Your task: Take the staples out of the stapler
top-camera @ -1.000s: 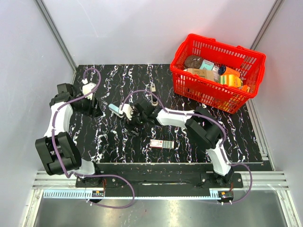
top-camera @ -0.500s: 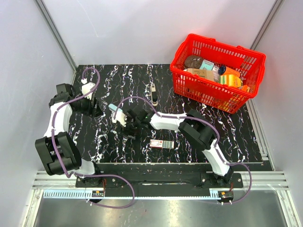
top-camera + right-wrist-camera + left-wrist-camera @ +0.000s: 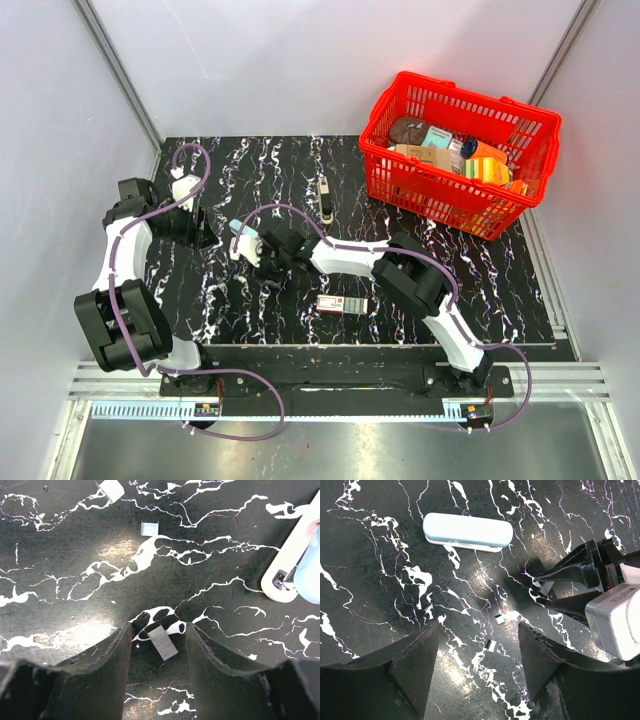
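The light-blue stapler [image 3: 241, 230] lies shut and flat on the black marbled table; it also shows in the left wrist view [image 3: 467, 531] and at the right edge of the right wrist view [image 3: 295, 565]. My right gripper [image 3: 265, 262] is open, low over the table just beside the stapler. A short grey staple strip [image 3: 162, 642] lies loose between its fingers [image 3: 159, 630]. More staple bits lie farther off [image 3: 149, 528]. My left gripper [image 3: 477, 630] is open and empty to the left of the stapler, above two small staple pieces [image 3: 491, 646].
A red basket [image 3: 400, 190] full of groceries stands at the back right. A small red-and-white box [image 3: 341, 304] lies near the front middle. A slim black-and-silver object [image 3: 325, 200] lies behind the right arm. Grey walls close in both sides.
My right gripper has moved left and a little nearer, closing in beside the stapler. The stapler and the left arm have stayed in place.
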